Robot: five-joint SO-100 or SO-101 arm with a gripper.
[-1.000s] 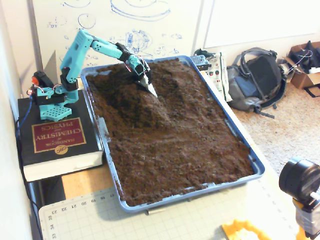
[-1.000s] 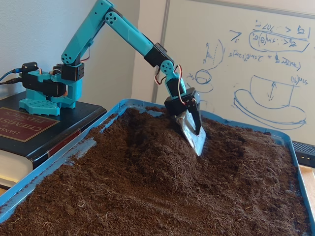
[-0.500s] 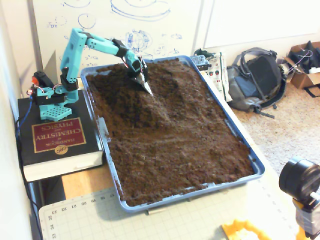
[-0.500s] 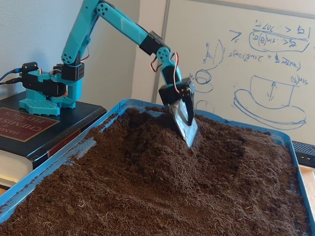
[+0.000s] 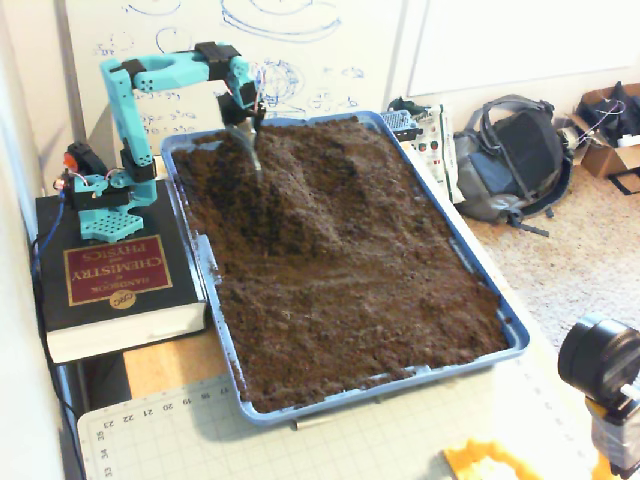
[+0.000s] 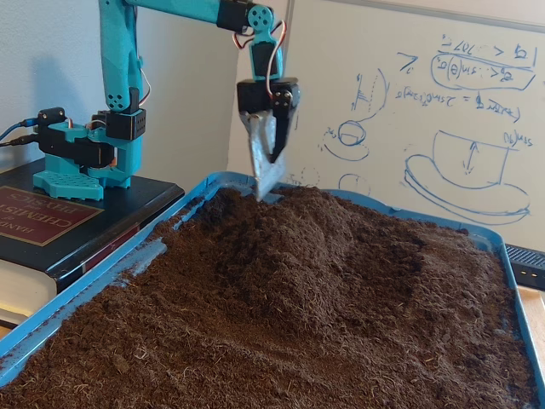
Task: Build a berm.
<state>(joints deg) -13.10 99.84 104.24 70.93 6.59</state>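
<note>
Between scoops right now: the gripper [image 6: 269,175] hangs above the tray's [image 5: 505,330] far corner, jaws look clenched on the metal scoop. The berm [image 5: 300,215] sits mid-tray; next it needs another push of soil [image 5: 380,300] uphill.

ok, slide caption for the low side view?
Gripper with metal scoop lifted clear above the berm in the blue tray.

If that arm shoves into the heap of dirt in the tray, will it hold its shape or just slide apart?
The berm looks loose and crumbly, so a push would probably spill it sideways rather than move it whole. Its slopes are gentle, suggesting it slumps when piled steeply. The tool hangs above the soil near the blue tray rim with little clinging to it, so the soil seems fairly dry.
</note>
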